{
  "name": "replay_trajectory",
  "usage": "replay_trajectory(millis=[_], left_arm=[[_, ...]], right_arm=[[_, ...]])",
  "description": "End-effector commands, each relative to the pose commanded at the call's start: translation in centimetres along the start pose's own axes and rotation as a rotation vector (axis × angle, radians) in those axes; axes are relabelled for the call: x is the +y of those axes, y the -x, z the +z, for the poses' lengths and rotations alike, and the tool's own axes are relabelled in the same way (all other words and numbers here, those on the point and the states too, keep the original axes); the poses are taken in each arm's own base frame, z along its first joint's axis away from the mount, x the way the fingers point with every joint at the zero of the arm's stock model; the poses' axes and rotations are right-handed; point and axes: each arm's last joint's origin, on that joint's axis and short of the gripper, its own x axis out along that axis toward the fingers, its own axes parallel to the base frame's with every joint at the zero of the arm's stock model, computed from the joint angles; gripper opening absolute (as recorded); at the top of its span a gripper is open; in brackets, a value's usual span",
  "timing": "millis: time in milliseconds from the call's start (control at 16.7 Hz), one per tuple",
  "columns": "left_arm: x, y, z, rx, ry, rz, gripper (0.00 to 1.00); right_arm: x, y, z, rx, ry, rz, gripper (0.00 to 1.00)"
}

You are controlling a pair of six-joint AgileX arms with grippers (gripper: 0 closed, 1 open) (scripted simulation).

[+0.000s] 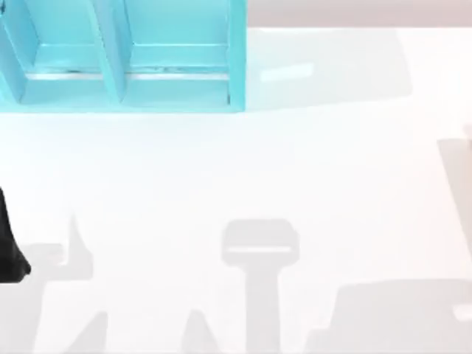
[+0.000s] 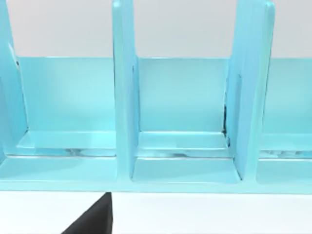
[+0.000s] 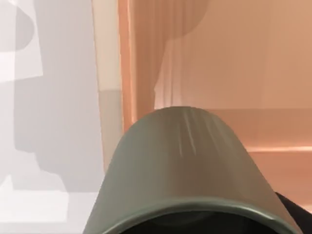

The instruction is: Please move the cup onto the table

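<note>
The cup (image 3: 190,170) sat close under the right wrist camera, apparently carried above the table (image 1: 243,184), beside its edge. Right pincer state: cannot tell. Left arm (image 1: 9,251) idled at table's left. Placement remained outstanding.

The cup (image 3: 187,170) (grey-olive, dark inside) sits close before a peach-coloured panel (image 3: 234,58).
</note>
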Motion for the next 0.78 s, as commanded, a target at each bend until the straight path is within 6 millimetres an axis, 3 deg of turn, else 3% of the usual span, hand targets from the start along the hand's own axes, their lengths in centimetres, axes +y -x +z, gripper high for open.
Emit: replay_trajectory(millis=[180,360,600,780], left_arm=[[0.0,0.0,0.0,0.000,0.000,0.000,1.00],[0.0,0.0,0.0,0.000,0.000,0.000,1.00],[0.0,0.0,0.0,0.000,0.000,0.000,1.00],[0.0,0.0,0.0,0.000,0.000,0.000,1.00]], right_arm=[[1.3,0.4,0.7,-0.018,0.002,-0.014,0.00],[4.9,0.9,2.1,-0.044,0.006,-0.029,0.00],[13.5,0.7,2.5,-0.032,0.023,-0.018,0.00],[20.7,0.1,0.2,0.002,0.035,-0.008,0.00]])
